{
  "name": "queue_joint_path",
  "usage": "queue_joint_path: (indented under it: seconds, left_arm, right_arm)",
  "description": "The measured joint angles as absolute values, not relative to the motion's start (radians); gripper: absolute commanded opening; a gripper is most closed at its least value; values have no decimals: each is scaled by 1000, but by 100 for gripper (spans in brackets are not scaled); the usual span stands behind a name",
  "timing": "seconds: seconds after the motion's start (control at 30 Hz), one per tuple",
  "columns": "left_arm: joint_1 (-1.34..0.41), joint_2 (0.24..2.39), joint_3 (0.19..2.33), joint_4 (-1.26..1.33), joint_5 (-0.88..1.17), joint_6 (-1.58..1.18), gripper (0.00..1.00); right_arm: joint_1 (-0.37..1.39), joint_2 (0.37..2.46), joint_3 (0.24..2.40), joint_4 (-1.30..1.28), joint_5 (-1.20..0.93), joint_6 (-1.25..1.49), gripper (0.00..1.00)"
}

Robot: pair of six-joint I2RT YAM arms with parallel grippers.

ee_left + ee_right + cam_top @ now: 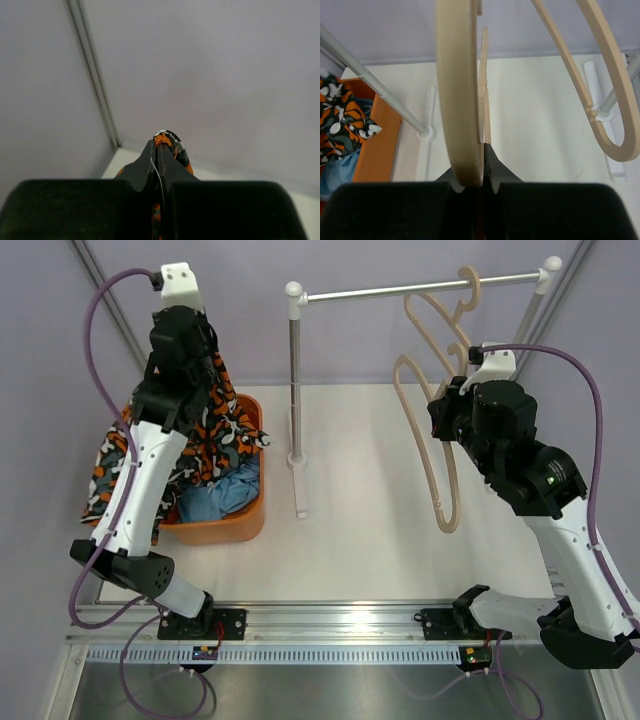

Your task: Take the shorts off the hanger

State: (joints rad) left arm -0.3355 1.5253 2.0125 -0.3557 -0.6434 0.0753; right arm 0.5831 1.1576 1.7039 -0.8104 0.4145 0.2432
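Clamped in the left gripper (159, 141), the camouflage shorts (212, 438) hang over the orange basket (254, 518), apparently spilling past its left rim, while the right gripper (483, 146) pinches a hanger (484, 90).

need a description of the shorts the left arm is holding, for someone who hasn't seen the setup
Find the orange basket at the left of the table. The shorts hang over it from the shut left gripper. They are the orange, black and white patterned pair; the other pair, lying in the basket, is plain light blue.
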Motion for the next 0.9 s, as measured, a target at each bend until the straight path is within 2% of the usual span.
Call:
queue_joint_path:
  seconds: [0.07,0.17,0.4,0.53,0.7,0.9]
  left_arm:
    - [-315,1528,1925,-431,-597,-2,0]
    - [-288,1572,1941,-542,-555,-72,0]
    - [-275,1634,2269,-658,-468,-125,0]
    - [-278,1544,2350,-572,-392,-129,0]
    - [-278,1296,2092,-327,-213,-128,0]
    - [-278,1337,2145,-181,-89,-115,0]
  right_arm:
    - [583,1147,1687,-810,403,244,0]
    - [583,1134,1679,-811,398,247,0]
    - [583,1104,1677,-811,397,250,0]
    - [583,1105,1677,-813,396,250,0]
    - [583,1104,1677,-814,389,250,0]
    - [583,1104,1677,-814,379,250,0]
